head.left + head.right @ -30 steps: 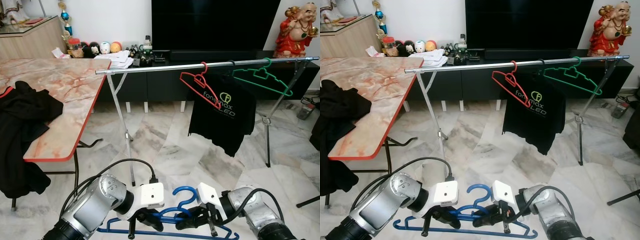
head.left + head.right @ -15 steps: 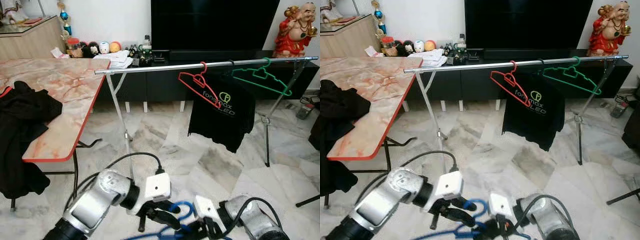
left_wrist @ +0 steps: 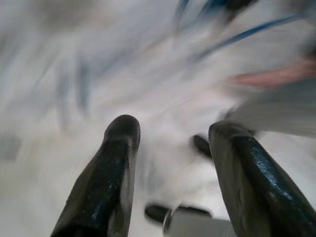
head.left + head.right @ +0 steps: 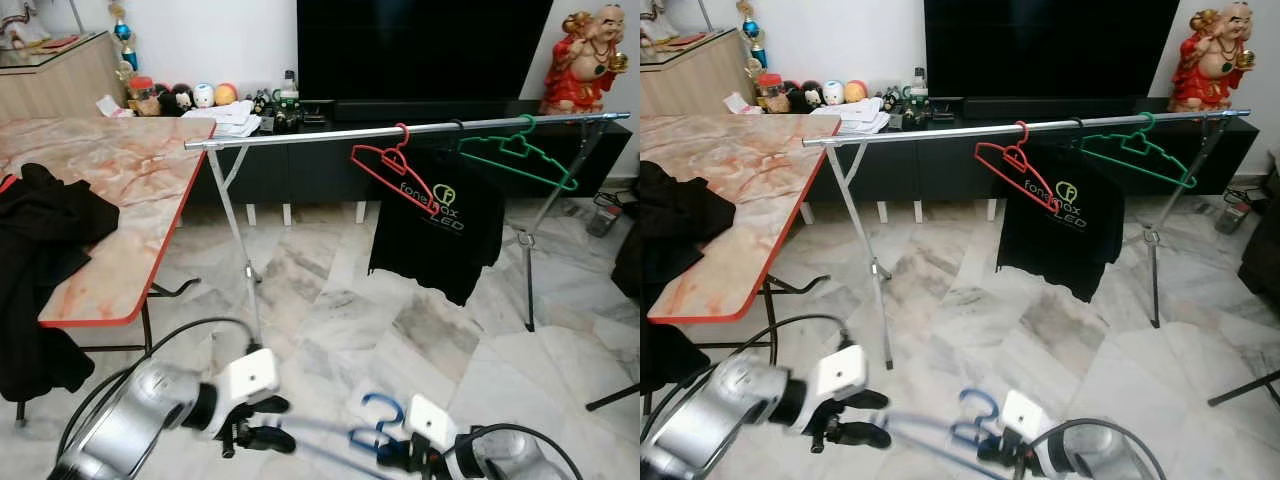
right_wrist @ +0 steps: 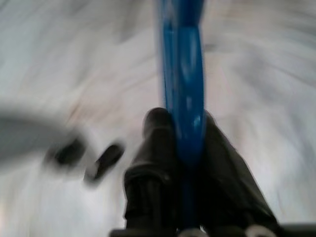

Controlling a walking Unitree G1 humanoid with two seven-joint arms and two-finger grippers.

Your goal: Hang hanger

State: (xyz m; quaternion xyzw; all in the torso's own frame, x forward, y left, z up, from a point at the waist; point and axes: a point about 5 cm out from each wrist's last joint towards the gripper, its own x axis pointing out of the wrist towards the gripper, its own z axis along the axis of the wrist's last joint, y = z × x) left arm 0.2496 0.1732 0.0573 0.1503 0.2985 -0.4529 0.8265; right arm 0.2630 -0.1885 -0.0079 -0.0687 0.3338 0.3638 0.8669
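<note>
Right gripper [image 5: 183,143]: fingers clamped on the blue hanger [image 4: 375,425], low above the marble floor [image 4: 330,310].
Left gripper [image 3: 170,143]: fingers spread, holding nothing, well apart from the hanger's hook.
Clothes rail [image 4: 300,138]: far ahead, above both grippers.

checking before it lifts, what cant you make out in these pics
- Blue hanger: its body is a motion smear in the eye views and is cut off by the bottom edge.
- Right hand: shut on the hanger, but the blurred wrist view hides where along it.
- Left hand: open; what lies beyond its fingers is blurred.
</note>
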